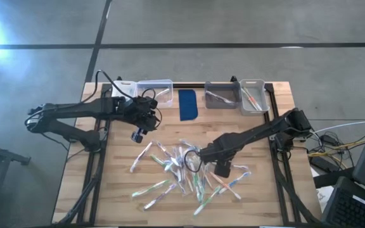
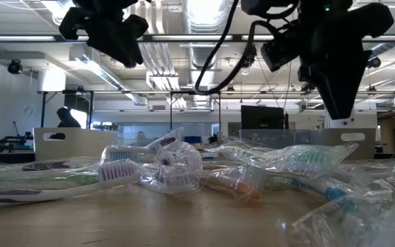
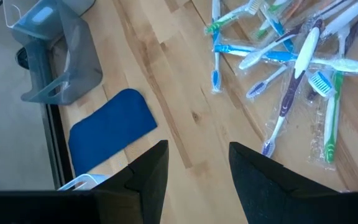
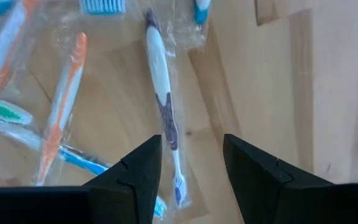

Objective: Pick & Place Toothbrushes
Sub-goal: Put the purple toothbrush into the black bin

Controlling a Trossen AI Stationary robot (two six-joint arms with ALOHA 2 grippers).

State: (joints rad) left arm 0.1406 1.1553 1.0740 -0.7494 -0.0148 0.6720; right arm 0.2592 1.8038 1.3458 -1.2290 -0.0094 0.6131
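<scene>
Open-plan lab or workshop: exposed ceiling ducts [image 2: 184, 51], strip lights [image 2: 208, 10], monitors [image 2: 260, 118] on benches, polished concrete floor [image 1: 233, 25], wooden worktable [image 1: 119, 196].

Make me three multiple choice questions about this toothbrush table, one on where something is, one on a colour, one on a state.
1. Where is the right end effector?
A. above the toothbrush pile
B. over the bins
C. off the table

2. What colour is the pad between the bins?
A. red
B. dark blue
C. yellow

3. How is the left end effector?
A. shut on a toothbrush
B. open, holding nothing
C. shut on the pad

Answers:
1 A, the high view shows it over the pile's right part.
2 B, both the high and left wrist views show blue.
3 B, bare wood shows between its fingers.
</scene>
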